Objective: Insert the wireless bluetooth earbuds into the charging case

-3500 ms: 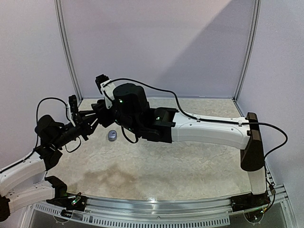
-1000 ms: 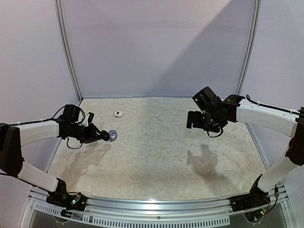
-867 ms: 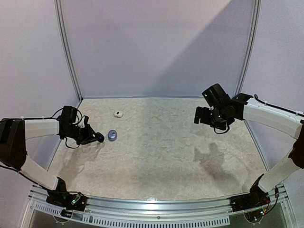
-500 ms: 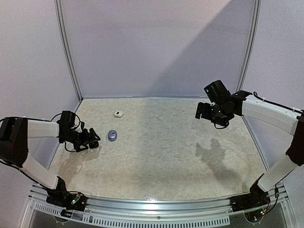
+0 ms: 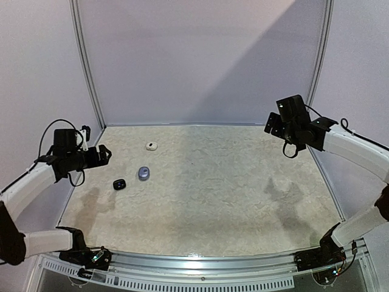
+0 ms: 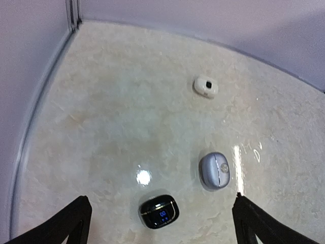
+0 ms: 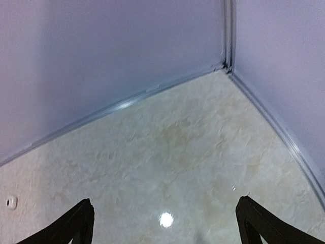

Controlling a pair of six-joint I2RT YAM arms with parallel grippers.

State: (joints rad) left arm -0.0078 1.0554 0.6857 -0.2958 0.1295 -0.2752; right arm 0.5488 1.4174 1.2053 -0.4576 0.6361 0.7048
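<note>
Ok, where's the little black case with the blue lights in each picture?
Top external: black case on the left, just left of and nearer than the grey case.
Left wrist: bottom middle, down-left of the grey case.
Right wrist: not in it.
Shared landmark: the grey case beside it.

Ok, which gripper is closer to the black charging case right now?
Left. The left gripper hangs open just left of and behind the black charging case, not touching it. The right gripper, also open, is across the table near the far right corner.
</note>
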